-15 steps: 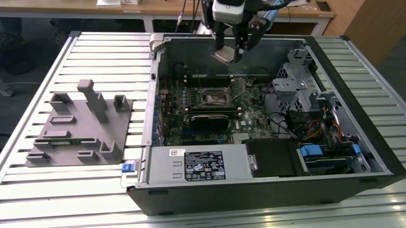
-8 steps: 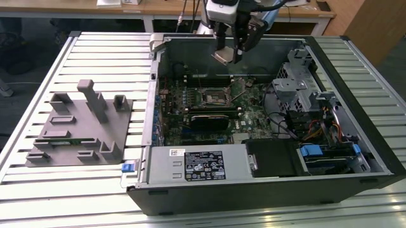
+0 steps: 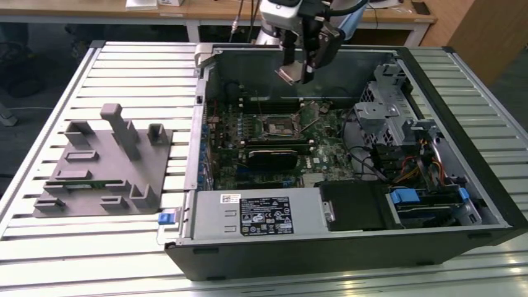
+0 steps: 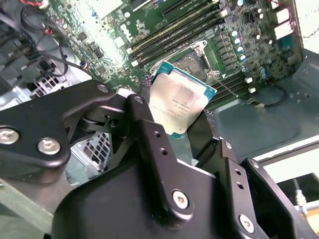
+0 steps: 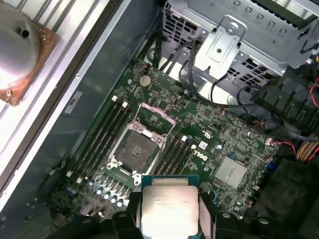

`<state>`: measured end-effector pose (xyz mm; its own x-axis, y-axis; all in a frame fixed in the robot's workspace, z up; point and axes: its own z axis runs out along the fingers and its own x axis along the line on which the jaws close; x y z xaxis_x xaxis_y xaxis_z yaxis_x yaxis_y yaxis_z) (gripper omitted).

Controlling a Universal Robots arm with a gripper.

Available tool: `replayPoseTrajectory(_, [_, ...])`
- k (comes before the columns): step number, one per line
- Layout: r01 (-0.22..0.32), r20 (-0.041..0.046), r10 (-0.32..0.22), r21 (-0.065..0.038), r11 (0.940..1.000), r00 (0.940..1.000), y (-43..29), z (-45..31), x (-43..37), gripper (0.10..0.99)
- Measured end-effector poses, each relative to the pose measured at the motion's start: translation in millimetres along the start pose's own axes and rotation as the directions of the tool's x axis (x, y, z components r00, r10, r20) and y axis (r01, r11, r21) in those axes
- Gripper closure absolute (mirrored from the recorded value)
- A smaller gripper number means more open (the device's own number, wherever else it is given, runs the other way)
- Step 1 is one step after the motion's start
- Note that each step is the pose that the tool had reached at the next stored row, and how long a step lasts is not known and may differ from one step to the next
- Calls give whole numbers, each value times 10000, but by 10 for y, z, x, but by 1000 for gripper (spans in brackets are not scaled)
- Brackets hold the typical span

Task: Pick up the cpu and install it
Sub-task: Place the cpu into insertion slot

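The cpu [image 4: 182, 102], a flat square chip with a shiny silver top and blue-green rim, hangs tilted in the air with my gripper [image 4: 177, 104] shut on two of its edges. In the exterior view the gripper [image 3: 297, 71] holds the cpu [image 3: 289, 75] above the far end of the open computer case [image 3: 355, 244]. On the green motherboard [image 5: 219, 144] below lies the silver-framed socket [image 5: 137, 149], its lid raised. The cpu [image 5: 169, 204] sits apart from the socket, well above it. The socket [image 3: 281, 127] lies nearer the case's middle than the gripper does.
A metal drive cage [image 3: 387, 102] and cables [image 3: 412, 167] fill the case toward the exterior view's right. A labelled power supply [image 3: 264, 213] sits at its near end. A grey parts holder [image 3: 103, 167] stands on the slatted table [image 3: 123, 68]. A round metal part on a copper base [image 5: 20, 50] rests outside the case wall.
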<state>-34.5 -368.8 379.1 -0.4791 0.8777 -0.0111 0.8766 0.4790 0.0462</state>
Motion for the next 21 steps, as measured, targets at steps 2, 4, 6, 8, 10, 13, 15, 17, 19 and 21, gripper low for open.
replayPoseTrajectory(2, [-284,13,284,3,9996,9996,1,3,1,541])
replayPoseTrajectory(4, [-577,27,577,6,9983,9983,1,6,3,541])
replayPoseTrajectory(6, [-861,41,861,9,9963,9963,2,10,4,541])
replayPoseTrajectory(8, [-1149,54,1149,10,9934,9934,3,13,6,541])
replayPoseTrajectory(10, [-1430,67,1430,11,9897,9897,3,16,7,541])
replayPoseTrajectory(13, [-1843,88,1843,13,9829,9828,4,20,9,541])
replayPoseTrajectory(15, [-2109,100,2109,14,9775,9775,6,23,13,541])
replayPoseTrajectory(17, [-2282,109,2281,14,9736,9736,9,25,20,541])
replayPoseTrajectory(19, [-2448,117,2447,14,9696,9695,13,27,26,541])
replayPoseTrajectory(21, [-2709,128,2709,11,9626,9625,14,32,28,541])
